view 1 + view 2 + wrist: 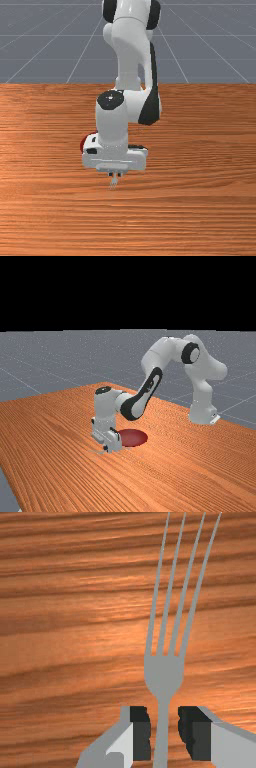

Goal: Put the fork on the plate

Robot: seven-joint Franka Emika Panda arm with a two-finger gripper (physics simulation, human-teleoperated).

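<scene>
Low over the table, my gripper [115, 174] is pointing down in the front view, with the fork [113, 183] showing just beyond its fingertips. In the far view the gripper [106, 448] is at the left of the red plate [135, 437], and the fork's tines [96, 451] stick out past it. In the wrist view the fork's neck and handle [162, 712] run between the two fingers of the gripper [164, 732], with a gap on either side; the gripper is open. The plate [84, 143] is mostly hidden behind the hand in the front view.
The orange-brown table [200, 200] surrounds the hand, and its near edge runs along the far view's lower left. The plate stands close beside the hand, on the side toward the arm's base.
</scene>
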